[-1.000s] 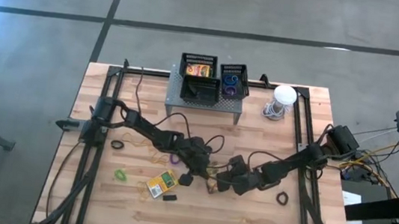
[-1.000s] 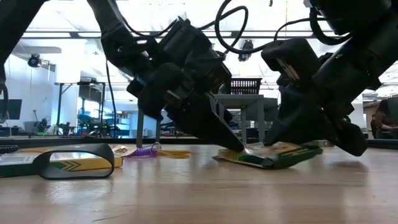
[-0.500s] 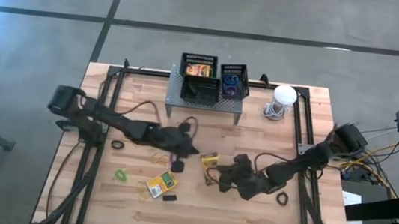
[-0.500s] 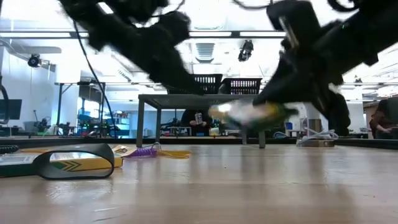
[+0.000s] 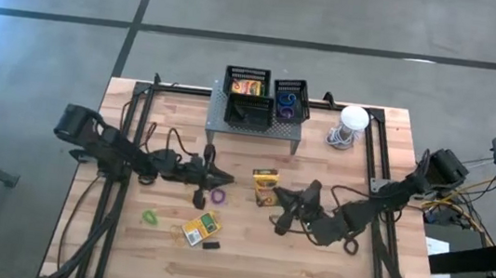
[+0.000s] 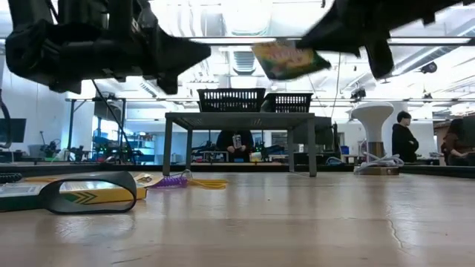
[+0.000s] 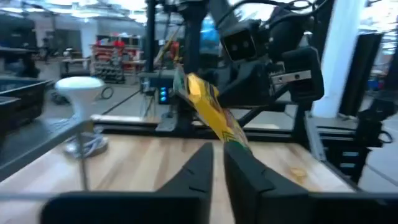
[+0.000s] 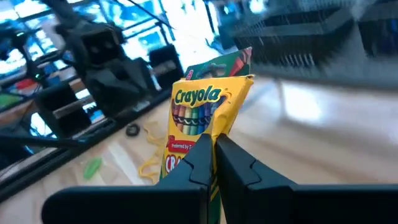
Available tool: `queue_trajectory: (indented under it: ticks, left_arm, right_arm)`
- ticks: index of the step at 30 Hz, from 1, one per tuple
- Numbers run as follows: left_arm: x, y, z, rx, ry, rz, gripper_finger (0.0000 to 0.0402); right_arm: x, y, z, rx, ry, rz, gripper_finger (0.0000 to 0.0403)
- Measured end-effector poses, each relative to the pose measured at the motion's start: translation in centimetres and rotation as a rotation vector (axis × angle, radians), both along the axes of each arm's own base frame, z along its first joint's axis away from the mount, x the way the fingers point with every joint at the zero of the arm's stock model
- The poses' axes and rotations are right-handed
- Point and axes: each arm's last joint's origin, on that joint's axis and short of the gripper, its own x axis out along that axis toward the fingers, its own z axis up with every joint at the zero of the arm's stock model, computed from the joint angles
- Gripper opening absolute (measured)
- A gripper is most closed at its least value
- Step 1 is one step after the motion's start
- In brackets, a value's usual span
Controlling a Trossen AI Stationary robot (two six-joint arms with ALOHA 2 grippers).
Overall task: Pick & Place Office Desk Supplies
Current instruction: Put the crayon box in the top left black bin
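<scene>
The right gripper (image 8: 213, 155) has its fingers pressed together on the lower edge of a crayon box (image 8: 202, 127), and the whole box stands out beyond the fingertips, lifted clear of the desk (image 5: 309, 258). In my judgement this is the weak point: the fingers pinch only a thin edge, so the box may turn in the grip or slip out during a quick swing, and it may arrive tilted and catch on a basket rim. The left gripper (image 7: 216, 163) hangs above the desk with nothing between its fingers, which stand close with only a narrow gap. The box and the right arm are directly ahead of these fingertips, so the two arms may touch if they both move inward.

Below and near the left fingers a purple rubber band (image 5: 219, 195) lies on the wood. A second crayon box (image 5: 201, 228), a tiny black block (image 5: 211, 244) and a green rubber band (image 5: 151, 214) lie further away from them.

The desk is of pale wooden planks with a dark frame. Far beyond both pairs of fingers, a grey perforated shelf (image 5: 251, 127) carries three black lattice baskets (image 5: 247, 83), and a white round object with cord (image 5: 350, 123) stands beside it. Behind the desk is a bright workshop room, and a person (image 6: 404, 141) stands there.
</scene>
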Motion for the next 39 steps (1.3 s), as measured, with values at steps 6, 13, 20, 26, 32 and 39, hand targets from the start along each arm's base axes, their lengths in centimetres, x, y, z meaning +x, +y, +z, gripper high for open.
queue_trajectory:
  ticks: [6, 13, 20, 26, 32, 39]
  left_arm:
    - [3.0, -0.4, 0.8, -0.041, -0.021, -0.044, 0.0144]
    - [5.0, -0.6, 1.4, -0.083, 0.020, -0.049, 0.0222]
    - [5.4, -0.7, 1.6, -0.077, 0.034, -0.054, 0.0184]
    - [5.3, -1.2, 1.4, -0.020, 0.046, -0.068, 0.0084]
    - [5.2, -1.4, 1.0, 0.014, 0.111, -0.072, 0.0026]
    - [4.0, -1.2, -0.6, 0.033, 0.432, -0.039, 0.0034]
  right_arm:
    - [2.1, 0.4, 1.9, -0.174, 0.051, -0.018, 0.0008]
    - [3.9, 1.2, 3.3, -0.286, 0.109, -0.054, 0.0008]
    - [4.8, 1.5, 3.3, -0.306, 0.124, -0.056, 0.0008]
    - [5.3, 1.5, 3.3, -0.315, 0.133, -0.061, 0.0008]
    - [5.2, 1.4, 3.2, -0.340, 0.163, 0.011, 0.0012]
    - [3.1, 0.5, 6.0, -0.165, 0.306, 0.167, 0.0073]
